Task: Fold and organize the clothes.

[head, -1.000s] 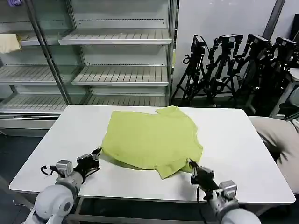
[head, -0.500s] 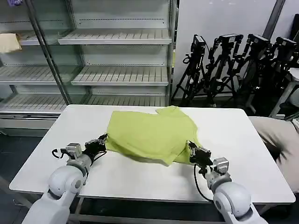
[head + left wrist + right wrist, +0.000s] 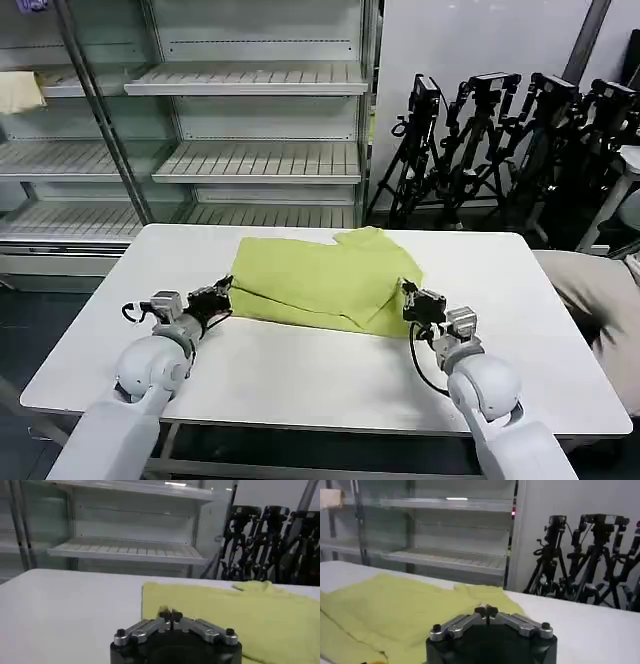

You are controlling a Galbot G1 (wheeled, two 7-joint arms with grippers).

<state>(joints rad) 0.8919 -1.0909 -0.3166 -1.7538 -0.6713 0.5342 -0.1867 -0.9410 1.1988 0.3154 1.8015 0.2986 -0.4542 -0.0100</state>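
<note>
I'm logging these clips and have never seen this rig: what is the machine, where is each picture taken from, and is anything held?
A two-armed robot faces a white table. One picture looks down from its head; the other two come from cameras on its wrists, so each shows that arm's own fingers up close. A soft lime-green short-sleeved T-shirt lies partly folded on the table. The left gripper and the right gripper each pinch shut on a near corner of the shirt's folded layer.
</note>
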